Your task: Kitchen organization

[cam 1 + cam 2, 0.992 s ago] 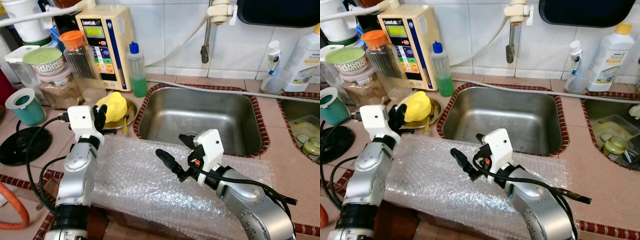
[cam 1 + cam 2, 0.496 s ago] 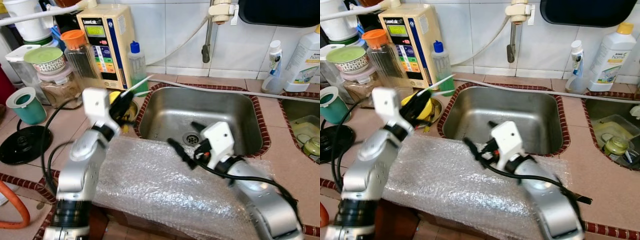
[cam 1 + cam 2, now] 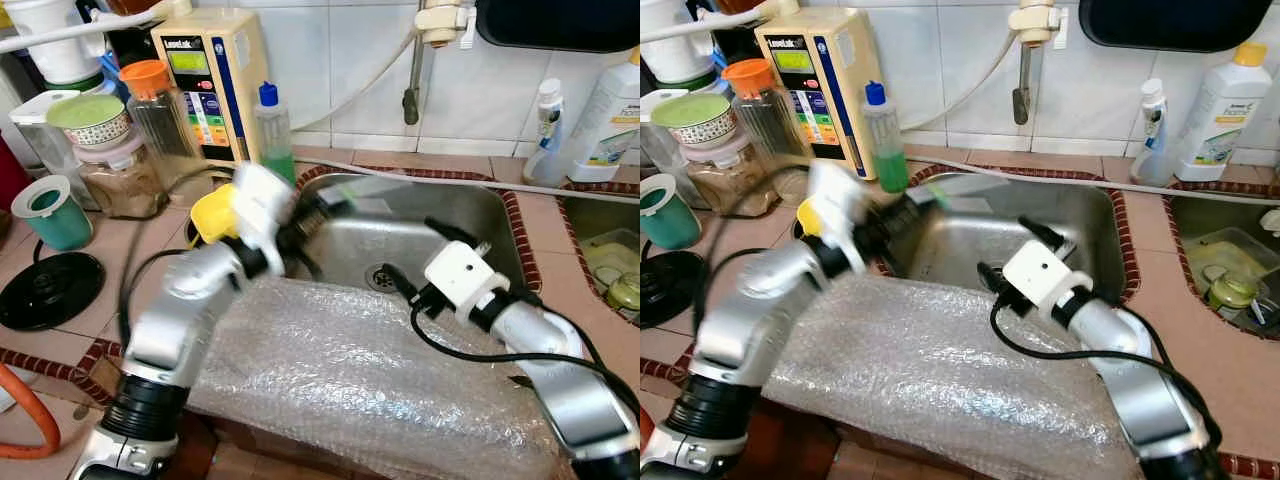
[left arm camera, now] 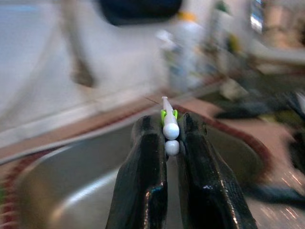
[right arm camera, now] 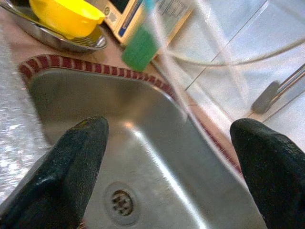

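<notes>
The left gripper is out over the near-left edge of the sink, blurry in the head views, and its fingers are pinched tight on a thin white utensil with a bit of green on it. Can't tell exactly what it is, some kind of stick or brush with round white beads at the held end. Its tip points out across the basin.

The right gripper hangs over the sink too, just above the drain, fingers spread wide with nothing between them.

A sheet of bubble wrap covers the counter in front of the sink, under both arms. Left of the basin a yellow bowl sits on a metal plate, with a green soap bottle and a cream water purifier behind, against the tiled wall.
</notes>
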{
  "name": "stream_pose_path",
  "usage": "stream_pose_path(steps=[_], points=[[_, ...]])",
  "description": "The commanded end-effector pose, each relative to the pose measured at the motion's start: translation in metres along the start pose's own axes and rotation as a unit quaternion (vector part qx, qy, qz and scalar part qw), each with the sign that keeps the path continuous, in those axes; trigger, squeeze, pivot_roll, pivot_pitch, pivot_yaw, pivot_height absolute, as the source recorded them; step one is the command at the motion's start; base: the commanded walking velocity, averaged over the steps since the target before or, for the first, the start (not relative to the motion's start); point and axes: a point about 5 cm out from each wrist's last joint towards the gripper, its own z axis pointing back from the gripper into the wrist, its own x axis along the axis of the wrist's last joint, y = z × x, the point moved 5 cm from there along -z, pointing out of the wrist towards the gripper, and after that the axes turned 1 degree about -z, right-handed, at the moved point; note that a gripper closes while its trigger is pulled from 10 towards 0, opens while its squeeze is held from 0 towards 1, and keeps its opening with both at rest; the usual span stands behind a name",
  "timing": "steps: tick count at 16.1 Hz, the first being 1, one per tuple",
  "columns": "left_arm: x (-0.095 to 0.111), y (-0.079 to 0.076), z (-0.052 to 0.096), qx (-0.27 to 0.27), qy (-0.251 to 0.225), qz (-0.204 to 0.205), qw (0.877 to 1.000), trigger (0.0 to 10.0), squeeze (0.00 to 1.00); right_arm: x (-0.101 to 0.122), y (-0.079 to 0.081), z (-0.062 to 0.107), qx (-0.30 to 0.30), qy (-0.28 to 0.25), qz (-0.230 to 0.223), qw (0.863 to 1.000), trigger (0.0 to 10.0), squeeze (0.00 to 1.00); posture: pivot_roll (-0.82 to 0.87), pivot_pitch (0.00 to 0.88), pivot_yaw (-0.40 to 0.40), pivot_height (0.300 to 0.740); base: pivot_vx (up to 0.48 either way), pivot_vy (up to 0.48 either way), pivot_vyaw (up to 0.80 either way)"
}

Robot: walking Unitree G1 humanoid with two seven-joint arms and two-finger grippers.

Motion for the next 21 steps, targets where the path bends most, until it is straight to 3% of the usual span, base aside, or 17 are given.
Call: stream_pose_path(steps=[1,4,7,10,13,14,16,17,21], points=[[-0.002,-0.007,0.001,-0.023,0.010,-0.021,0.999,0.0,0.00,0.004,0.000,-0.003,0.006,-0.010,0.021,1.000,10.0,0.00,-0.02,0.000,0.094,0.740,0.000,0.000,0.00],[-0.017,-0.020,-0.003,-0.051,0.037,-0.065,0.996,0.0,0.00,0.012,-0.024,-0.008,-0.017,-0.030,0.067,0.997,10.0,0.00,-0.03,0.000,0.085,0.740,0.000,0.000,0.00],[-0.013,-0.022,-0.006,-0.056,0.029,-0.092,0.994,0.0,0.00,0.004,-0.014,-0.013,0.041,-0.025,0.101,0.994,10.0,0.00,-0.03,0.000,0.074,0.740,0.000,0.000,0.00],[-0.010,-0.019,-0.008,-0.044,0.025,-0.135,0.990,0.0,0.00,-0.005,-0.006,-0.018,0.091,-0.015,0.107,0.990,10.0,0.00,-0.02,0.000,0.059,0.740,0.000,0.000,0.00],[-0.011,-0.023,-0.006,-0.054,0.031,-0.158,0.985,0.7,0.00,-0.010,-0.020,-0.031,0.089,-0.008,0.140,0.986,10.0,0.00,-0.01,0.000,0.046,0.740,0.000,0.000,0.00],[-0.010,-0.024,-0.005,-0.055,0.028,-0.159,0.985,0.8,0.00,-0.014,-0.030,-0.040,0.082,0.004,0.172,0.982,10.0,0.00,0.00,0.000,0.040,0.740,0.000,0.000,0.00],[-0.013,-0.026,-0.003,-0.061,0.036,-0.174,0.982,1.1,0.00,-0.015,-0.035,-0.046,0.083,0.006,0.182,0.980,10.0,0.00,0.00,0.000,0.038,0.740,0.000,0.000,0.00],[-0.015,-0.025,-0.002,-0.060,0.039,-0.184,0.980,1.4,0.00,-0.014,-0.036,-0.048,0.089,0.004,0.189,0.978,0.2,0.00,0.01,0.000,0.036,0.740,0.000,0.000,0.00],[-0.021,-0.019,0.002,-0.053,0.055,-0.219,0.973,1.4,0.00,-0.016,-0.035,-0.049,0.101,0.003,0.192,0.976,0.0,0.00,0.01,0.000,0.030,0.740,0.000,0.000,0.00]])
